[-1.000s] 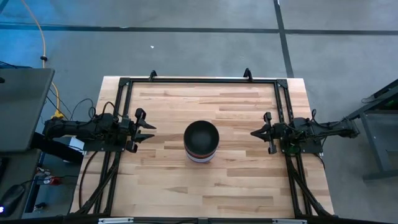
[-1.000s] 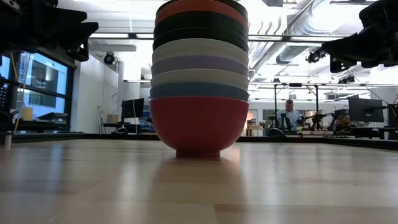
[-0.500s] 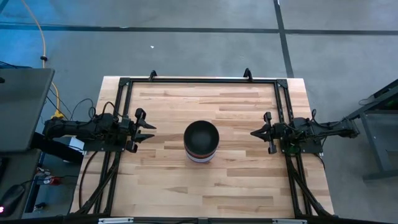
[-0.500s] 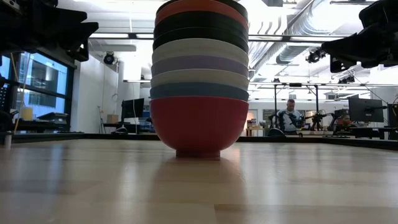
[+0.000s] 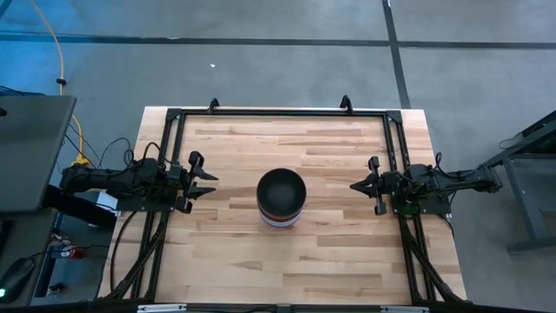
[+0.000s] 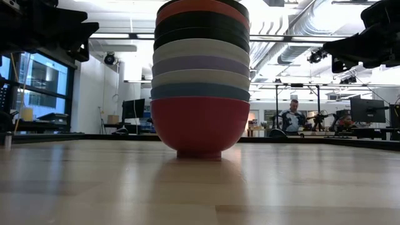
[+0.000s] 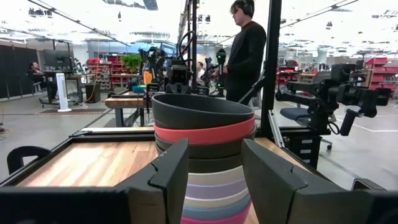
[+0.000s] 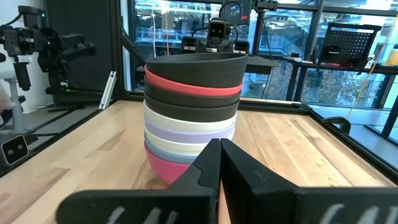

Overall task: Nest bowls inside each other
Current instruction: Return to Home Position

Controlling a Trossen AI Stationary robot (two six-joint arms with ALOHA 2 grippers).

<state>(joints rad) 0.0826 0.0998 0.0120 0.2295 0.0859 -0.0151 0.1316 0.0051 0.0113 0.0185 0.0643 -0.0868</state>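
Note:
All the bowls stand nested in one upright stack [image 5: 281, 198] at the table's middle, resting by the magenta bottom bowl's foot [image 6: 199, 152]. Above it come blue, white, lavender, white, two black, a red one and a black one on top [image 7: 202, 109]. My left gripper [image 5: 208, 184] hovers open at the table's left side, pointing at the stack [image 7: 205, 163], apart from it. My right gripper [image 5: 354, 186] hovers shut at the table's right side, pointing at the stack [image 8: 193, 118], also apart from it.
A black metal frame [image 5: 278, 113] runs along the table's far, left and right edges. Bare wood [image 5: 287, 261] lies all around the stack. A person [image 7: 245, 46] stands beyond the table in the left wrist view; another [image 6: 290, 117] sits far off in the room.

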